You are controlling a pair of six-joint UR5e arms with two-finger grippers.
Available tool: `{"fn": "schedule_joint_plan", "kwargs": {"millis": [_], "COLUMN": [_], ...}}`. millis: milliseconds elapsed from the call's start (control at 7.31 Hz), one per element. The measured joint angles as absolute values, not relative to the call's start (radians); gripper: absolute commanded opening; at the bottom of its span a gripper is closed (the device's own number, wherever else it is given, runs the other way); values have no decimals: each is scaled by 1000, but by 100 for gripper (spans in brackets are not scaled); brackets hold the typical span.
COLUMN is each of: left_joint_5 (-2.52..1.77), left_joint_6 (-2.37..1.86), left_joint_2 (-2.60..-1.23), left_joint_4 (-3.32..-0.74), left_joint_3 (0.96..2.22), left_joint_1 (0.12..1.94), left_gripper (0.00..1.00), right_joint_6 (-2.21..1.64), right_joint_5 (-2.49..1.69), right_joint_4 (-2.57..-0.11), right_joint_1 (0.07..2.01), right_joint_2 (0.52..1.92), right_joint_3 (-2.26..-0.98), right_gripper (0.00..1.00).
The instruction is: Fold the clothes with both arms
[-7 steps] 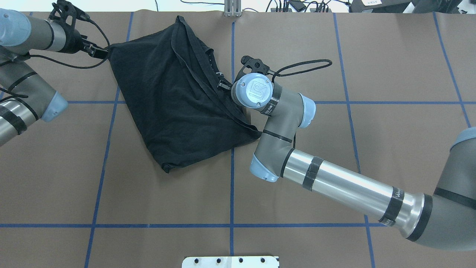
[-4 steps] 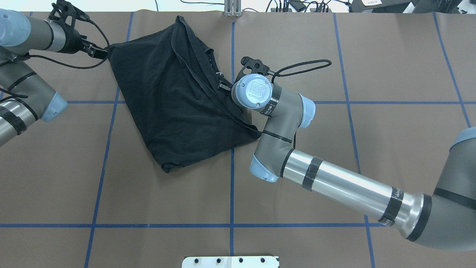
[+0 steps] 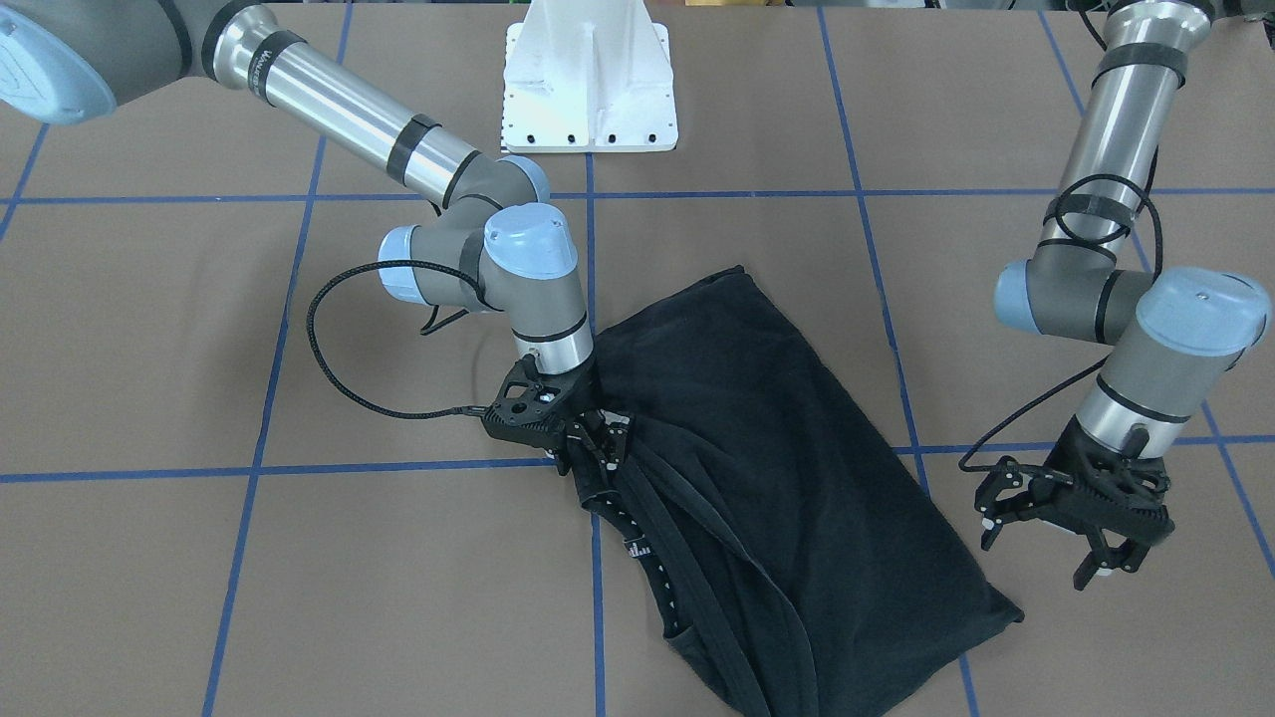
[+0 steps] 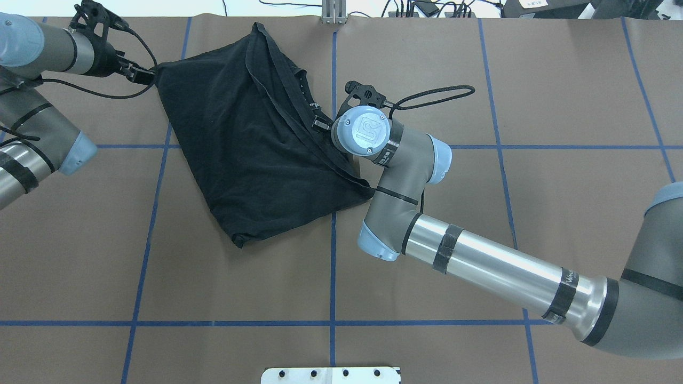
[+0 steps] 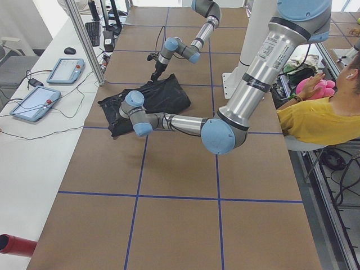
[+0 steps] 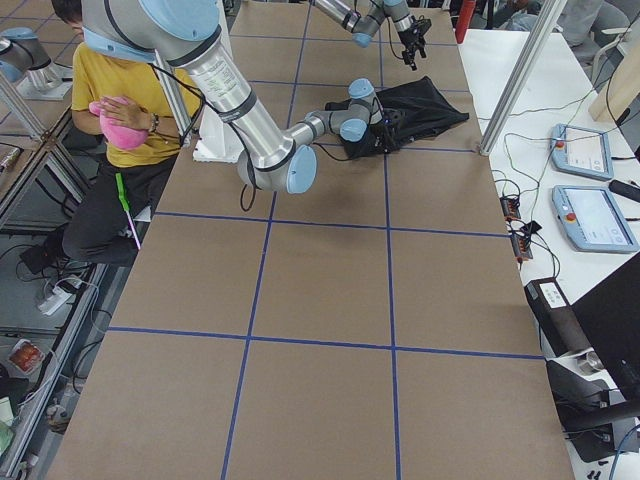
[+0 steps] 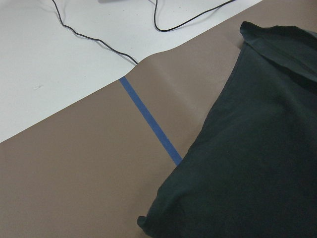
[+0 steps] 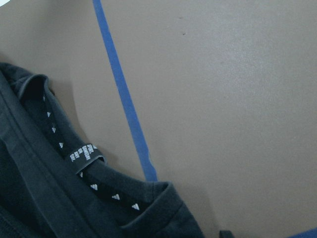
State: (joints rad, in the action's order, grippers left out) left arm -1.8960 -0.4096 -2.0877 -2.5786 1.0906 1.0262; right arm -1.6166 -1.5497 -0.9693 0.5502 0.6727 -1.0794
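— So, the right gripper (image 3: 596, 450)?
— Closing on the shirt (image 3: 787, 498). Its fingers are still apart at the cloth just beside the collar (image 8: 94, 186), and folds run out from that spot along the shirt's edge.
— And the left gripper (image 3: 1041, 558)?
— Its fingers are spread apart and hold nothing. It hangs near the shirt's outer corner without touching it, over bare table (image 3: 149, 349).
— Where does the shirt lie?
— It's on the table, folded into a black oblong. It sits by the middle of the far edge, a little toward the robot's left, and lies skewed to the blue tape (image 3: 299, 468) lines. One corner comes close to the far edge and the opposite corner points back toward the robot.
— Anything else around?
— There's a white base (image 3: 588, 90) at the middle of the near edge, and a person in a yellow top (image 5: 320, 121) is seated past that edge
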Motion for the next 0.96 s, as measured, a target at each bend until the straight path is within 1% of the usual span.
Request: {"fn": "schedule_joint_plan", "kwargs": {"millis": [684,957], "left_joint_5": [-1896,-1896], "left_joint_6": [-410,-410], "left_joint_2": [-2088,-2088], "left_joint_4": [-2579,-2579], "left_joint_3": [1092,1091], "left_joint_1": [1026,1026], "left_gripper": [100,100], "right_joint_6": [-1613,-1613], "right_joint_5": [-1556,-1561], "right_joint_4": [-973,-992], "right_joint_1": [552,553], "right_joint_2": [666,672], "right_joint_3": [-1092,-1134], "right_gripper": [0,0]}}
